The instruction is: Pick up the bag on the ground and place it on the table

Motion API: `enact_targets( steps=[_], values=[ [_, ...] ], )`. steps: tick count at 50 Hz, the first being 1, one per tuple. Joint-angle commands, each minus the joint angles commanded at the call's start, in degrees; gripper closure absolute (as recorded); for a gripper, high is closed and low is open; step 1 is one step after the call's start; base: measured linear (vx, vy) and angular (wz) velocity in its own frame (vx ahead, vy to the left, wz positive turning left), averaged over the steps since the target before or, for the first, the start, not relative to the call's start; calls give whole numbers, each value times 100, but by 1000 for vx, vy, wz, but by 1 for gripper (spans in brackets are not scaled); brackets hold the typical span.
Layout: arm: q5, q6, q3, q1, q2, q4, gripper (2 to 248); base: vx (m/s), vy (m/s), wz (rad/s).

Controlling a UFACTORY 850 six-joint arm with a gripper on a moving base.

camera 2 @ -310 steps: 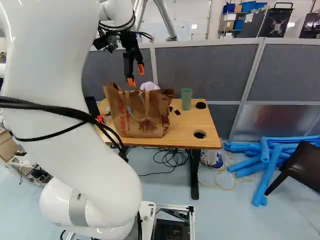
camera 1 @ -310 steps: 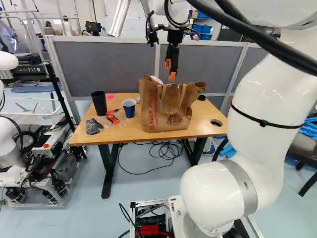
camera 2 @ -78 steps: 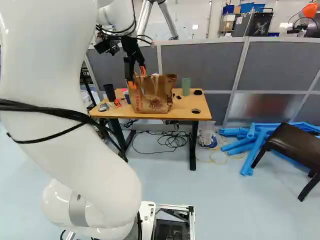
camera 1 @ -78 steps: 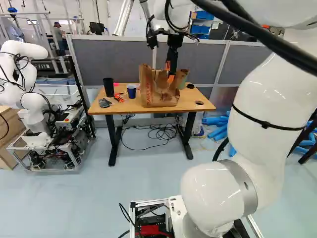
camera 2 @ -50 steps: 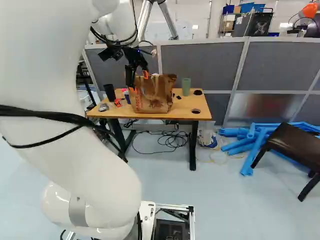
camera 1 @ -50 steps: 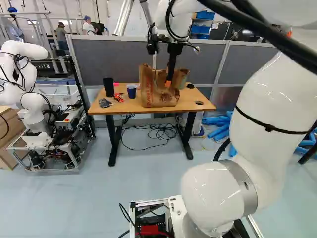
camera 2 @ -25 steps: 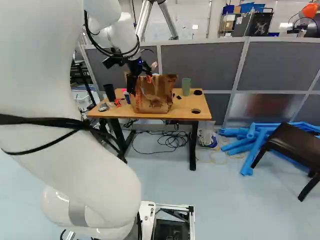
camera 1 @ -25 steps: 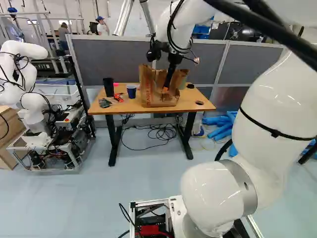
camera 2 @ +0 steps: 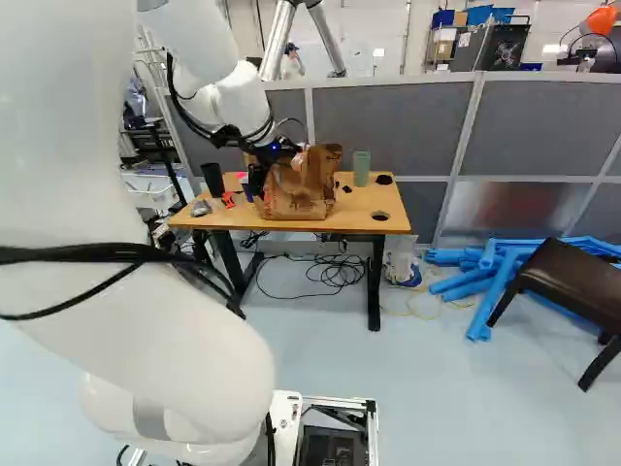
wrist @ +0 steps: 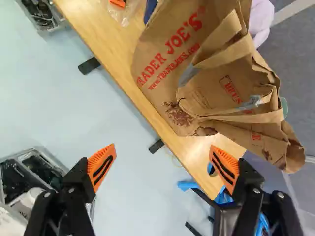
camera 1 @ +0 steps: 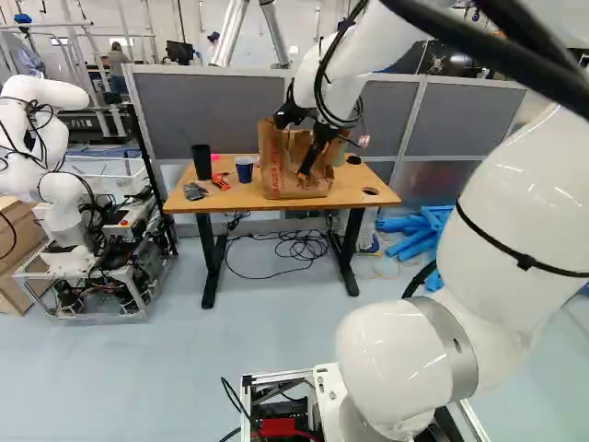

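Bag point(wrist: 165, 83) is showing brown with red lettering; table point(wrist: 110, 46) is displaying tan wood grain; cup point(camera 1: 244, 171) is showing blue.

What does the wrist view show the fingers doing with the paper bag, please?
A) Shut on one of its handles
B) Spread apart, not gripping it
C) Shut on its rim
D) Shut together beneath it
B: the fingers stand wide apart, with the paper bag ahead of them on the table, not between them.

Bright, even light, apparently from overhead; glare streaks on white arm point(camera 1: 502, 189).
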Motion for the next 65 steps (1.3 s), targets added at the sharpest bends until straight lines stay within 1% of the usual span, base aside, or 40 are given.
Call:
enact_targets(
  steps=[22, 36, 50, 65],
  values=[
    [1789, 1271, 1188, -68, 343, 0, 3, 0, 0, 0],
    [2828, 2010, 1878, -108, 542, 0, 3, 0, 0, 0],
    [3758, 2671, 2496, -144, 720, 0, 3, 0, 0, 0],
    [4626, 3287, 3072, -177, 886, 0, 3, 0, 0, 0]
  ],
)
